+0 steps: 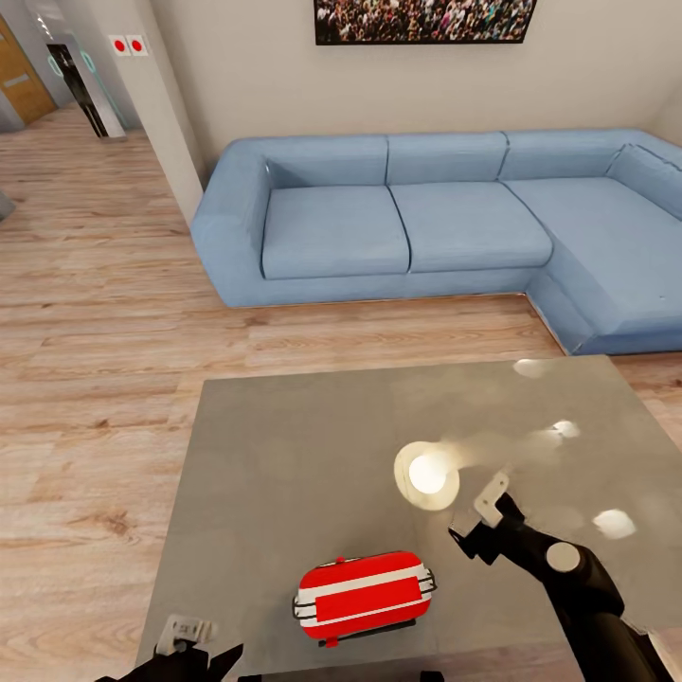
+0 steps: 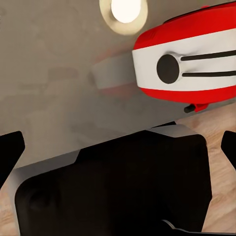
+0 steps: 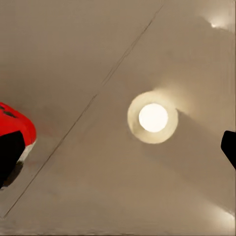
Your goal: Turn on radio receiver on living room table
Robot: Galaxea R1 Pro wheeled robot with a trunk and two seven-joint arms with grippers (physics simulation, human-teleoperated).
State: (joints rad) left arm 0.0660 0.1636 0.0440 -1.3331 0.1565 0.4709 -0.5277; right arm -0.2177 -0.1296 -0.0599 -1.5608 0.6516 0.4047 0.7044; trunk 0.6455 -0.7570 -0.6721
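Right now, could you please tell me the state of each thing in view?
radio: lying on the table near its front edge, untouched
table: bare but for the radio
left gripper: open, holding nothing
right gripper: open, over the table
sofa: unoccupied

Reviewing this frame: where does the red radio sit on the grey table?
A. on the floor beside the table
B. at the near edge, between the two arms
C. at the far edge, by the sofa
B: the radio receiver lies on the table near its front edge, between the left gripper and the right gripper.

head: high, downward | wrists: close over table point(image 1: 284, 455) | shared: radio point(image 1: 365, 595)
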